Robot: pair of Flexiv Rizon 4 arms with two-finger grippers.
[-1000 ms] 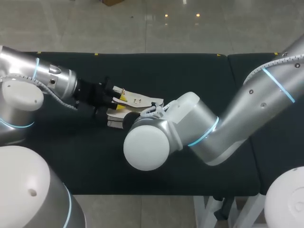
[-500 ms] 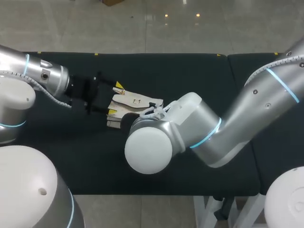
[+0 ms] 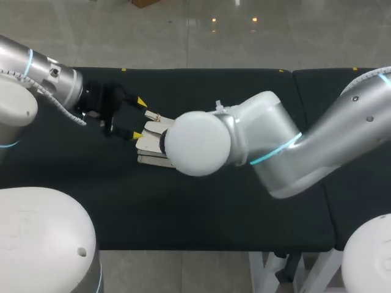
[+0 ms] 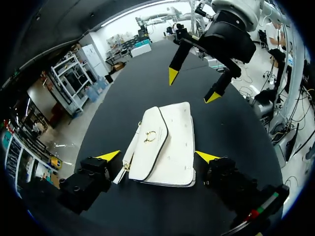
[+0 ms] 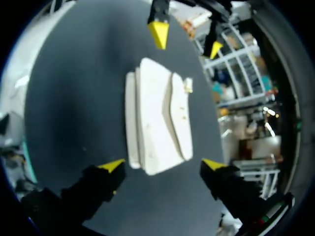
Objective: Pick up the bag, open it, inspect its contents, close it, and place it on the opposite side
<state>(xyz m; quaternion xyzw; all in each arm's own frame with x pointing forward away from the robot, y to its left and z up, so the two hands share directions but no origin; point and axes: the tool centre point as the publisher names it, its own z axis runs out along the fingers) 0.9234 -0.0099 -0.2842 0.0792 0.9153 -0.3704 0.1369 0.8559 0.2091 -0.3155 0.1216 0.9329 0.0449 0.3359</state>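
The white bag (image 4: 165,145) lies flat on the black table (image 3: 244,207), its flap down and a gold clasp showing. In the head view only the bag's left end (image 3: 148,141) shows, as my right arm's wrist covers the remainder. My left gripper (image 3: 138,118) is open at the bag's left end, with the fingers standing apart from the bag. From the left wrist view, the left gripper (image 4: 157,157) straddles the near end without touching it. My right gripper (image 5: 163,164) is open above the bag (image 5: 157,115), holding nothing. The right gripper (image 4: 193,86) hangs over the bag.
A second black table section (image 3: 360,183) adjoins on the right, across a seam. Bare black surface lies in front of and behind the bag. My right arm's bulky wrist (image 3: 201,143) hangs over the middle of the table.
Both grippers have opened and let go of the bag. My left gripper drew back to the left; my right wrist lifted and swung over the bag, which now rests on the table.
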